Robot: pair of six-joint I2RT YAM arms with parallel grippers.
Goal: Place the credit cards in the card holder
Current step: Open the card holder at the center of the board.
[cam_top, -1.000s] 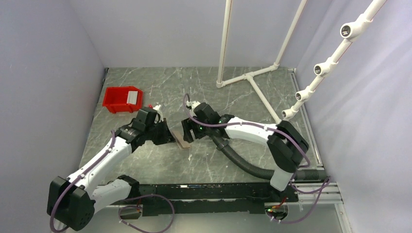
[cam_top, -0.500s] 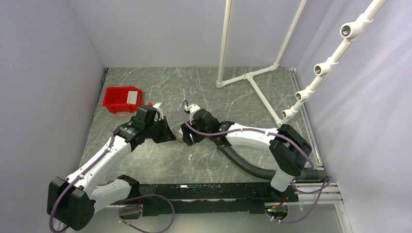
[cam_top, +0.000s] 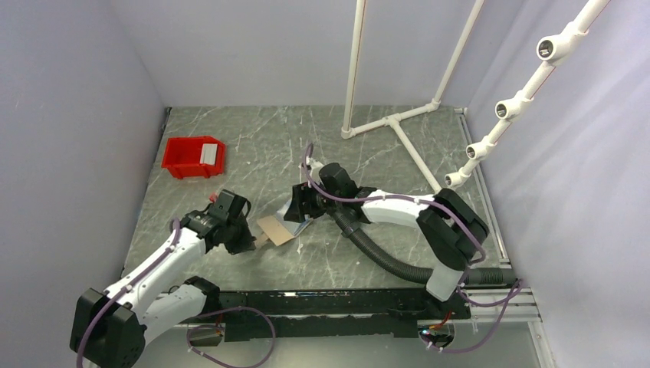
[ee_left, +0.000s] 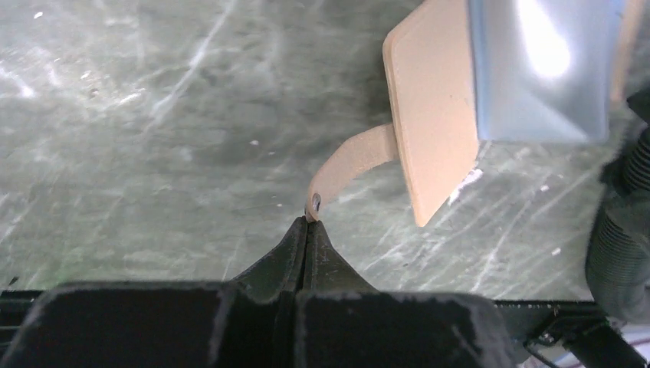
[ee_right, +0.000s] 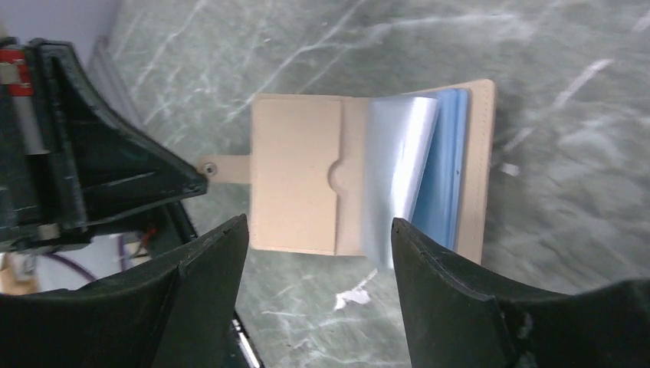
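The tan card holder (cam_top: 274,229) lies open on the table, with shiny clear sleeves (ee_right: 398,169) standing up from its right half. A pale blue-grey sheet (ee_right: 441,180), perhaps a card, sits behind the sleeves. My left gripper (ee_left: 308,221) is shut on the end of the holder's strap tab (ee_left: 354,159), low at the holder's near-left side (cam_top: 251,239). My right gripper (ee_right: 318,238) is open and empty, hovering over the holder's right side (cam_top: 299,208). A whitish-grey card (cam_top: 208,153) lies in the red bin. The gold-brown card is out of view.
The red bin (cam_top: 184,162) stands at the far left. A white pipe frame (cam_top: 395,123) stands at the back right. A black corrugated hose (cam_top: 383,257) runs along the right arm.
My left gripper has drawn back toward the near left with the strap in it. The holder, closed and on edge before, now lies open and flat. My right gripper has barely moved.
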